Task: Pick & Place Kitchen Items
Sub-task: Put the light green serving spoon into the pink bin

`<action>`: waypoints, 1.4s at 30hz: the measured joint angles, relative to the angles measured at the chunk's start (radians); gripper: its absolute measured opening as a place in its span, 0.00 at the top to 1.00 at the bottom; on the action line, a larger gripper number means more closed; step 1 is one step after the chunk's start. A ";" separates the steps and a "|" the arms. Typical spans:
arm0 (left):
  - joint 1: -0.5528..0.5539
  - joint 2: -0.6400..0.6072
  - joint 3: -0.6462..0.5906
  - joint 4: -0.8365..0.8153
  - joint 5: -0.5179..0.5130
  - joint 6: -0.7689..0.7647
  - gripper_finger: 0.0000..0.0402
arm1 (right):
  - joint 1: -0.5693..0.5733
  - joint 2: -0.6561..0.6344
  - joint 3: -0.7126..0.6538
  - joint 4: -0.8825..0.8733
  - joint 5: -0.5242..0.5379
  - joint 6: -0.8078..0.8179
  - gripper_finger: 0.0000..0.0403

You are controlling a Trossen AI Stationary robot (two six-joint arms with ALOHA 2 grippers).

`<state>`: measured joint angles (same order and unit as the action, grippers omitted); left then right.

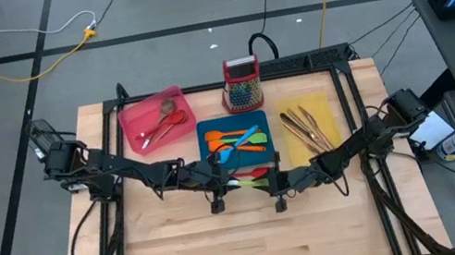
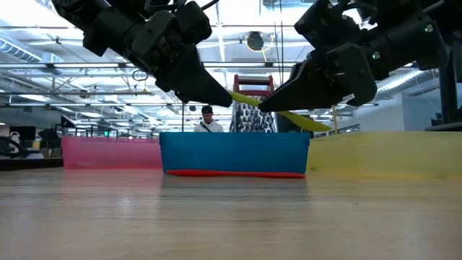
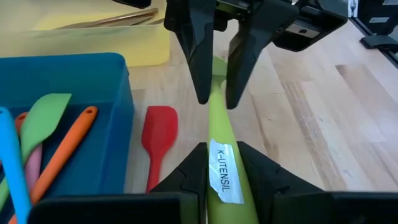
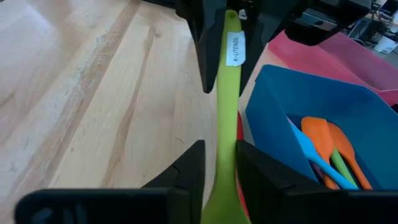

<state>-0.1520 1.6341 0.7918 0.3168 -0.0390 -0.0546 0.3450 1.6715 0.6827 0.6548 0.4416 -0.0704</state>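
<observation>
Two tools (image 3: 214, 165) (image 4: 217, 165) on one green utensil (image 3: 221, 124)

Three trays sit in a row on the table (image 1: 230, 249): the left tray (image 1: 156, 119) at 9 o'clock of the middle tray (image 1: 236, 141), the right tray (image 1: 308, 123) at 3 o'clock. A grater (image 1: 242, 84) stands at 12 o'clock of the middle tray. At its 6 o'clock, both grippers hold one utensil (image 1: 246, 180) above the table: left gripper (image 1: 223, 181) at 9, right gripper (image 1: 280, 180) at 3. A spatula (image 3: 158, 134) lies just outside the tray.
</observation>
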 joint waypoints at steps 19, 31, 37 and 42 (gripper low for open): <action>0.012 -0.066 0.002 -0.096 -0.132 0.047 0.83 | 0.038 0.001 0.000 0.294 0.134 -0.390 0.62; 0.059 -0.337 0.002 -0.394 -0.386 0.080 0.82 | 0.056 0.001 0.000 0.245 0.134 -0.359 0.61; 0.119 -0.424 0.001 -0.577 -0.516 0.071 0.82 | 0.056 0.001 0.000 0.223 0.134 -0.352 0.61; 0.202 -0.457 0.001 -0.717 -0.597 0.017 0.82 | 0.056 0.001 0.000 0.214 0.134 -0.319 0.61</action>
<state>0.0501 1.1768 0.7925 -0.3998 -0.6361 -0.0373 0.4011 1.6726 0.6827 0.8688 0.5751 -0.3894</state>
